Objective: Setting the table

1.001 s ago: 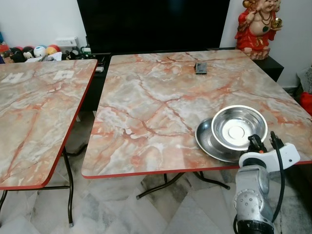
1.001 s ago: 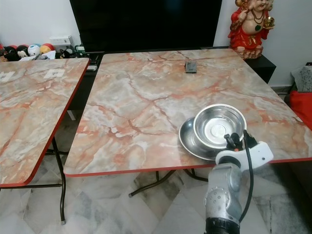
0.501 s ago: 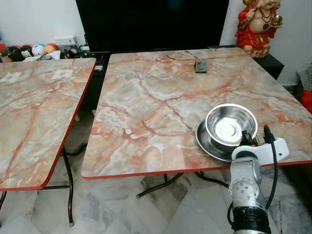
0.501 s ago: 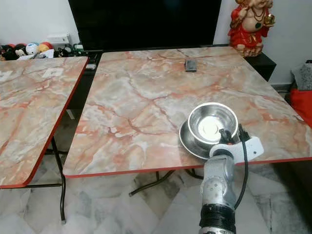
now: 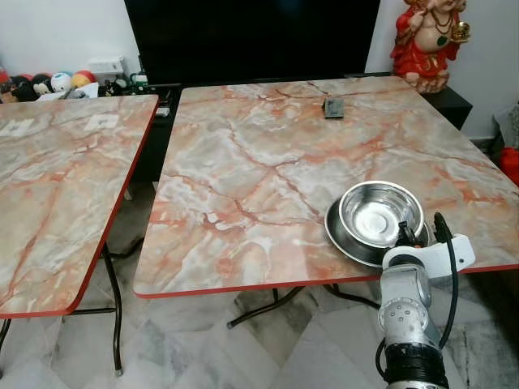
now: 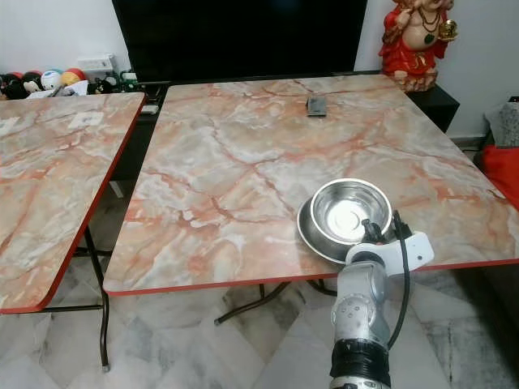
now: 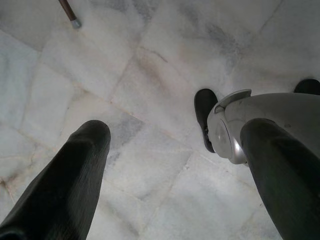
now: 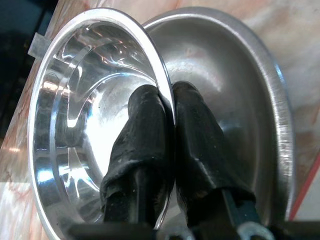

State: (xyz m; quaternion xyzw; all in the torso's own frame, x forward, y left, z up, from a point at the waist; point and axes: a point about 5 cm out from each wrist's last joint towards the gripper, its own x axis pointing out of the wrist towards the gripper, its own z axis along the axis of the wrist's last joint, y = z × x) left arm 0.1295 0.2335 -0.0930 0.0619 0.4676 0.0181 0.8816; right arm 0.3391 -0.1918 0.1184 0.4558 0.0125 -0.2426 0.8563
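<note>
- Left gripper [image 7: 170,170] hangs over the marble floor [image 7: 150,75], fingers spread apart, holding nothing
- Table [image 5: 259,162] carries a plate [image 5: 345,237] near its front right edge
- Bowl [image 5: 379,214] sits in the plate
- Right gripper [image 8: 167,130] pinches the bowl's rim, one finger inside, one outside

Silver jointed right arm [image 5: 408,312] (white wrist bracket); looping black cable [image 5: 451,275].

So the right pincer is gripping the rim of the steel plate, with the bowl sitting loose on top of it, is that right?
Not quite. The right wrist view shows the right pincer clamped on the rim of the steel bowl, one finger inside, one outside. The bowl is over the steel plate, which the pincer isn't gripping.
</note>
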